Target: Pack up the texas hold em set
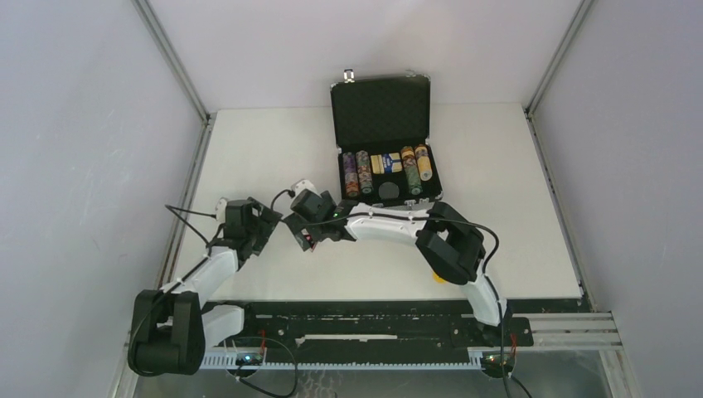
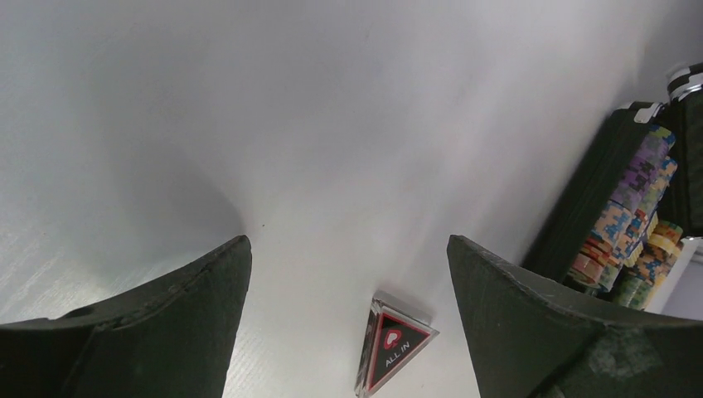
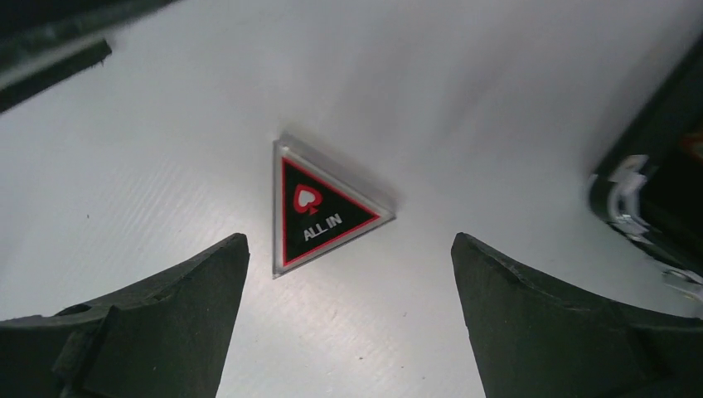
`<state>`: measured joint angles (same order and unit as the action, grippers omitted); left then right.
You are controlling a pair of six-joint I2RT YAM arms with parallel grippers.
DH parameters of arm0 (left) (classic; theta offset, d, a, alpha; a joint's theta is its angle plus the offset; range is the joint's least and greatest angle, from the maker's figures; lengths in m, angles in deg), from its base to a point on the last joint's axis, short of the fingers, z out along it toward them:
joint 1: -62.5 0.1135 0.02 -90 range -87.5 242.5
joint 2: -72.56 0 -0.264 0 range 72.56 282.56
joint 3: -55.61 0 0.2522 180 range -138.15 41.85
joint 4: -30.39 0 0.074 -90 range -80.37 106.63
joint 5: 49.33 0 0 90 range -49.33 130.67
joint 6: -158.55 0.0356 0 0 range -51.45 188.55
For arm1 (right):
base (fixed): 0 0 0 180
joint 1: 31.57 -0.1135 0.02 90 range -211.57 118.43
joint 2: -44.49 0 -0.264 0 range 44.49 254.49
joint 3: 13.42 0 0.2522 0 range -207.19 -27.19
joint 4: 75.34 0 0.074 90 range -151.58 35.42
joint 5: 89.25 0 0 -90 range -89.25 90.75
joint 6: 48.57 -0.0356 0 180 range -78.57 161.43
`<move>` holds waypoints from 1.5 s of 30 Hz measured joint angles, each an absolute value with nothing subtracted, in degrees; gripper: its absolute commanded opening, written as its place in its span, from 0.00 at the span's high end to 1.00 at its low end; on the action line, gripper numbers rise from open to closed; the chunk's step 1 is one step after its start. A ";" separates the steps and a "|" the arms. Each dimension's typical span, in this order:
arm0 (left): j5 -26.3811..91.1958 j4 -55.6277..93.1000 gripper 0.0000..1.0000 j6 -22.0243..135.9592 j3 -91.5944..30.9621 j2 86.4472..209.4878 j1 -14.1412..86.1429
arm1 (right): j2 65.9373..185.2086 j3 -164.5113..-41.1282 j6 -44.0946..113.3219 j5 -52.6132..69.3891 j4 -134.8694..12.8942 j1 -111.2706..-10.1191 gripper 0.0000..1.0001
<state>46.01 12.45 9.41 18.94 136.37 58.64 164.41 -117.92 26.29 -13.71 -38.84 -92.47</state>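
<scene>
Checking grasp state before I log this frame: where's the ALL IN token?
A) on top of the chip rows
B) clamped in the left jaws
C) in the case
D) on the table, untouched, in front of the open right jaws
D: the token lies on the table, and the right jaws stand open to either side without touching it.

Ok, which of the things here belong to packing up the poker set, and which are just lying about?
Job:
case
chips
card deck
ALL IN token, out on the table
yellow bit under the right arm, probably a token

Not the job:
table
arm cables
</scene>
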 measured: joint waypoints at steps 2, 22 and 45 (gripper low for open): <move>45.77 12.86 0.08 8.93 19.35 136.35 59.17 | 165.44 -117.95 27.10 -12.31 -38.88 -92.84 0.00; 41.95 15.81 0.08 7.47 20.53 136.83 61.57 | 170.22 -119.54 29.37 -9.32 -40.41 -92.67 0.12; 39.94 17.01 0.10 7.47 20.53 137.71 61.59 | 170.44 -120.20 29.13 -11.59 -39.78 -92.73 0.37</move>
